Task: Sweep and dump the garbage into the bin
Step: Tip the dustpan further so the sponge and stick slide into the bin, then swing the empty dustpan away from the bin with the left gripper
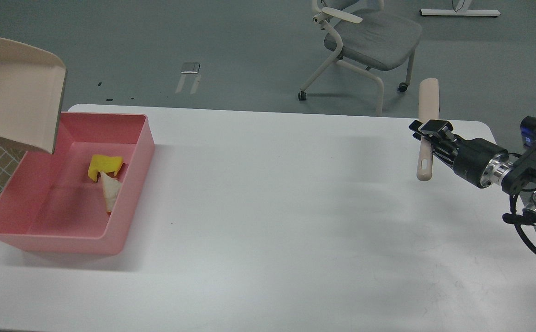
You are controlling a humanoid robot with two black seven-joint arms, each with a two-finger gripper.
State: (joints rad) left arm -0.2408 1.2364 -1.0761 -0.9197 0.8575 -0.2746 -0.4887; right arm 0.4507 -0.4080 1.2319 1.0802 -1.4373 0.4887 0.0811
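The pink bin (129, 184) stands at the left of the white table (295, 221). Inside it lie the yellow sponge-like block (104, 166) and the triangular bread slice (110, 190), touching each other. The beige dustpan (16, 92) hangs tilted above the bin's far left corner, its mouth pointing down to the right; the left gripper that carries it is out of view. My right gripper (427, 133) at the right edge is shut on a beige brush handle (427, 124), which stands nearly upright above the table.
A grey office chair (369, 41) stands on the floor behind the table. A small metal object (190, 68) lies on the floor. A table base (459, 12) shows at the top right.
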